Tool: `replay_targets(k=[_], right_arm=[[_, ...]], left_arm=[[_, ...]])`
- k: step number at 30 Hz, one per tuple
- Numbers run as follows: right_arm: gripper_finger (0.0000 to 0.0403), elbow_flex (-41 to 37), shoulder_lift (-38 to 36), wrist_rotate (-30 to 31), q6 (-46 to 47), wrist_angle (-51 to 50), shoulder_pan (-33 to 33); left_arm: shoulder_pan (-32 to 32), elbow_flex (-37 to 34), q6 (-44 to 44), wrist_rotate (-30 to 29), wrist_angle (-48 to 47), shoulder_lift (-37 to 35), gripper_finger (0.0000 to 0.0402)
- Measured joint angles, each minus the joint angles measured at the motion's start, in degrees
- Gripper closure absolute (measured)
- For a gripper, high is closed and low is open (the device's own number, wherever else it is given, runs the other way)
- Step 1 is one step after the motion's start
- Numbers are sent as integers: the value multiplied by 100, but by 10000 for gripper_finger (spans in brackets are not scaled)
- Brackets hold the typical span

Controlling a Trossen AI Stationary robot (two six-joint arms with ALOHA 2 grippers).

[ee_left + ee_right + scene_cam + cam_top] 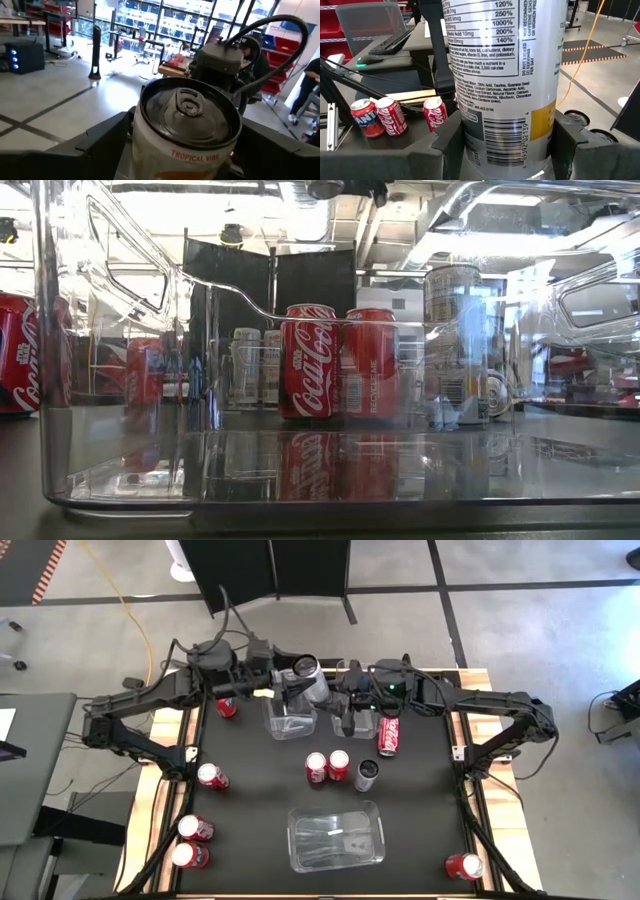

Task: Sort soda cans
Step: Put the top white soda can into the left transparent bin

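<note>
Mid-handover, it seems: silver can (308,675) held tilted above far bin (290,720), clamped in left gripper (290,688) and, going by right wrist view, also pinched by right gripper (345,700) with fingers (451,145) tight on can body. Left wrist view confirms silver can (187,125) between left fingers (100,145), lid up. Far bin looks unfilled from above, though low view hints at pale cans behind clear walls, cannot tell if inside. Near bin (338,836) holds nothing visible. Sorting barely begun, by judgement. Left to sort: red pair (327,766) plus second silver can (366,776) just toward near bin from far bin; lying red can (389,735) right of far bin; red can (227,706) left of far bin; three red cans (195,830) well left of near bin; one red can (462,865) well right of near bin.
</note>
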Motion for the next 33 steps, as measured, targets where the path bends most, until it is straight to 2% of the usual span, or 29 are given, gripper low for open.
replay_targets(k=[4,10,15,20,23,27,29,33], right_arm=[[191,0,0,0,0,8,-4],[191,0,0,-2,-24,15,-10],[188,11,-8,-34,-10,-54,-44],[142,13,-42,-108,107,-152,-94],[103,13,-151,140,151,-225,-169],[59,9,-346,389,185,-492,-399],[46,9,-474,483,218,-611,-539],[40,9,-724,615,282,-764,-887]], left_arm=[[0,0,31,0,10,2,83],[0,0,317,-9,54,0,147],[-7,-7,365,-206,210,5,151],[-18,-11,312,-560,203,2,151],[-20,-11,403,-908,342,2,151],[21,-9,745,-1651,184,-22,151],[25,-56,798,-1908,106,-28,151],[15,-409,670,-1882,223,-28,151]])
